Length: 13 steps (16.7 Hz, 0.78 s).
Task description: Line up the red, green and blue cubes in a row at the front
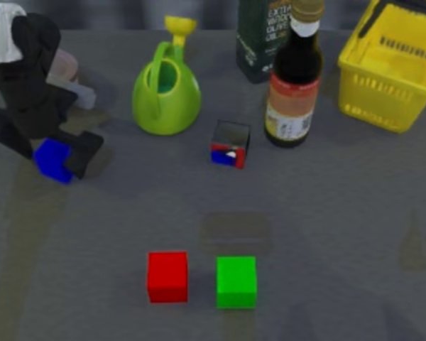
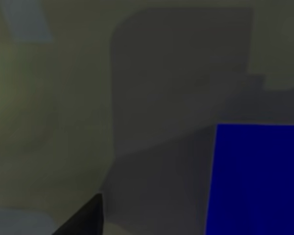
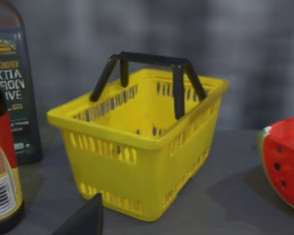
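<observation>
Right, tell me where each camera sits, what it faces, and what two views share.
Top view: above the table, looking down on the red cube, green cube and the left gripper around the blue cube.
Left wrist view: close over the blue cube; one fingertip shows.
Right wrist view: faces the basket; one fingertip shows.
Top and left wrist views share the blue cube.

Dark green bottle (image 3: 12, 88) label: "EXTRA"; rest unreadable.
</observation>
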Each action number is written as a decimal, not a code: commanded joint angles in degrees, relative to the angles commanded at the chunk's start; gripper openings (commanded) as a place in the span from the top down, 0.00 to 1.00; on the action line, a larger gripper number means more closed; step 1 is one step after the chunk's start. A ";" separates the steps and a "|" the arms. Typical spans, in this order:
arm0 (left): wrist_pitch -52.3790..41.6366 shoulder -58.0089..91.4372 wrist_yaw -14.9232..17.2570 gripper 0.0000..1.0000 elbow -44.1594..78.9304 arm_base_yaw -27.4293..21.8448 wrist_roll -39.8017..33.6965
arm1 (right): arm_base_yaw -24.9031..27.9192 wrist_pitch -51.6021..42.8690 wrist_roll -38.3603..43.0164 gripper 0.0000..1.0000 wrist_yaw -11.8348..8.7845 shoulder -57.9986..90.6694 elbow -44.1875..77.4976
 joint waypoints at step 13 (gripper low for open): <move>0.00 0.00 0.00 0.98 0.00 0.00 0.00 | 0.00 0.00 0.00 0.00 0.00 0.00 0.00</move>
